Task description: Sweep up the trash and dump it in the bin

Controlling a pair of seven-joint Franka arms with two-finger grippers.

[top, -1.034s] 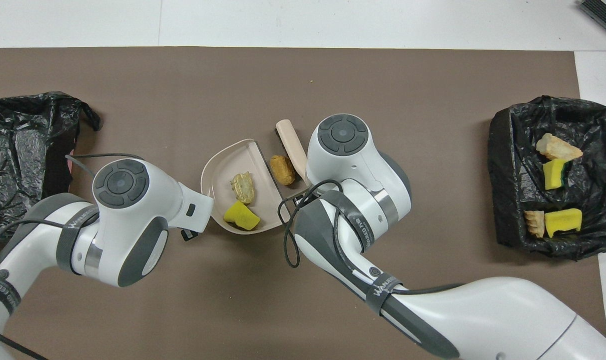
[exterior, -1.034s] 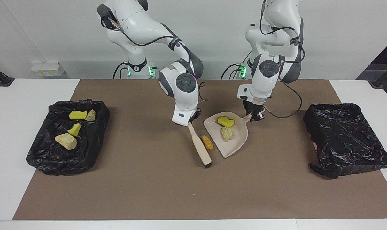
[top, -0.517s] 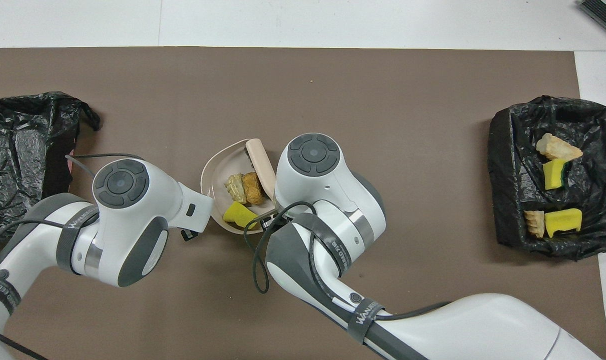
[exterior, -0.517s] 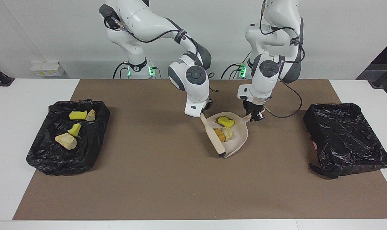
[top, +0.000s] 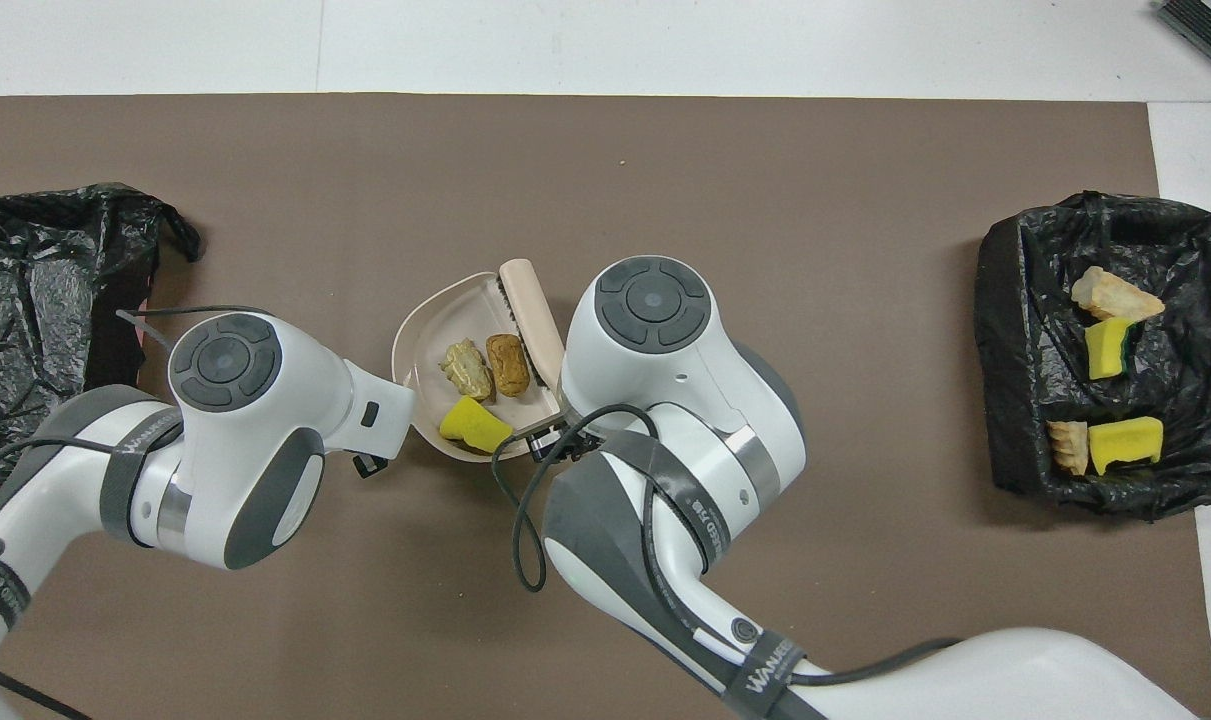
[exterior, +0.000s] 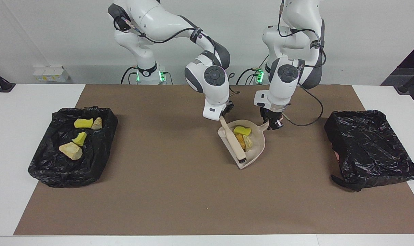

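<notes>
While both arms work at the centre of the facing frame, the items stand as follows.

Right gripper (exterior: 223,117): upper centre of the facing frame, jaws closed narrow on the handle of the brush (exterior: 235,143). The brush slants down over the dustpan (exterior: 258,150), bristle end low near the pan's open lip.

Left gripper (exterior: 274,123): just right of centre in the facing frame, jaws pinched tight on the dustpan's handle stub. The pan lies on the brown mat (exterior: 179,191), its handle end toward the top of the frame.

Trash in the dustpan, three pieces: a yellow foam chunk (exterior: 242,131) nearest the handle; an orange-brown nugget (exterior: 240,138) beside the brush; a pale crusty lump (exterior: 248,142) touching the nugget. In the overhead frame they sit at centre: the chunk (top: 473,424) lowest, the nugget (top: 509,364) against the brush (top: 530,315), the lump (top: 465,368) beside it.

Filled bin (exterior: 101,160): black-lined, left of the facing frame. Contents, four pieces: a yellow block (exterior: 83,123), a beige scrap (exterior: 97,123) touching it, a yellow wedge (exterior: 79,138), a large beige lump (exterior: 70,150).

Second bin (exterior: 371,150): black-lined, right of the facing frame; no scraps show in it.
</notes>
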